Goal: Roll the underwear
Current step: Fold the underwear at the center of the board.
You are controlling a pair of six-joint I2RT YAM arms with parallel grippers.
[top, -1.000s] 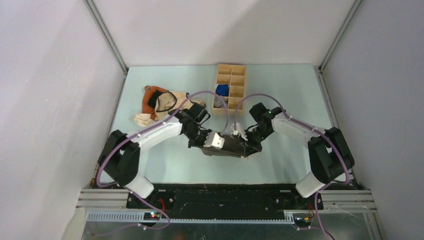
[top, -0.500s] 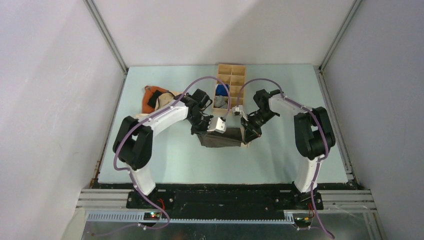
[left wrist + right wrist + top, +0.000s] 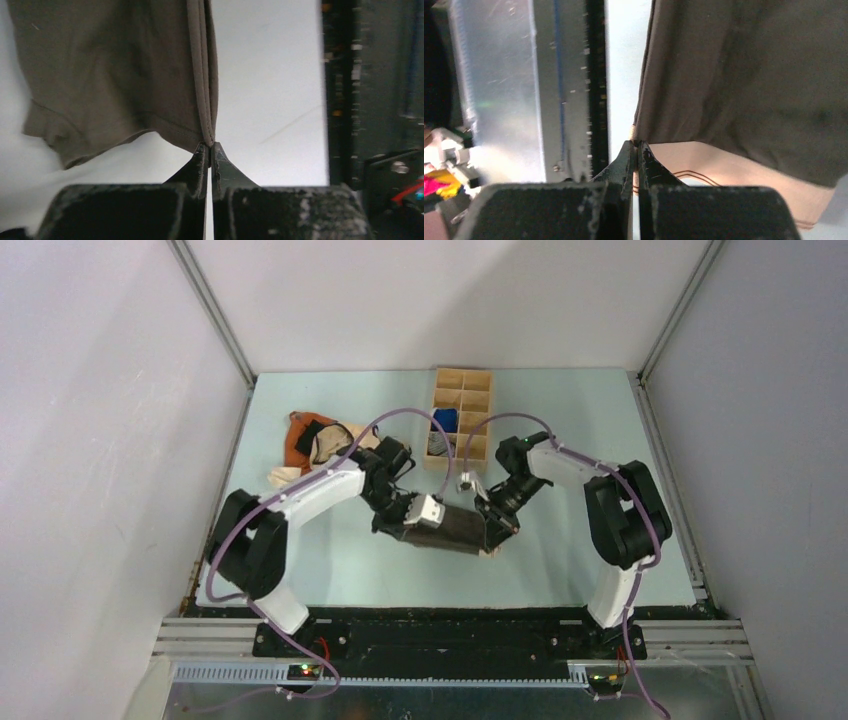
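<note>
The dark olive-brown underwear [image 3: 455, 530] hangs stretched between my two grippers at mid-table. My left gripper [image 3: 400, 523] is shut on its left hem edge; the left wrist view shows the fabric [image 3: 115, 65] pinched at the fingertips [image 3: 210, 146]. My right gripper [image 3: 492, 523] is shut on the other end by the pale beige waistband [image 3: 734, 175], which shows under the dark fabric [image 3: 749, 70] in the right wrist view, pinched at the fingertips [image 3: 636, 145].
A cream-and-orange garment with black trim [image 3: 315, 445] lies at the back left. A wooden divided box [image 3: 461, 420] with a blue roll [image 3: 444, 420] stands behind the grippers. Grey walls enclose the pale table [image 3: 330, 570]; the black front rail [image 3: 450, 635] is near.
Both grippers, still holding the underwear, went away from the arm bases toward the box, then came back nearer; the garment now sits lower and tilted down to the right.
</note>
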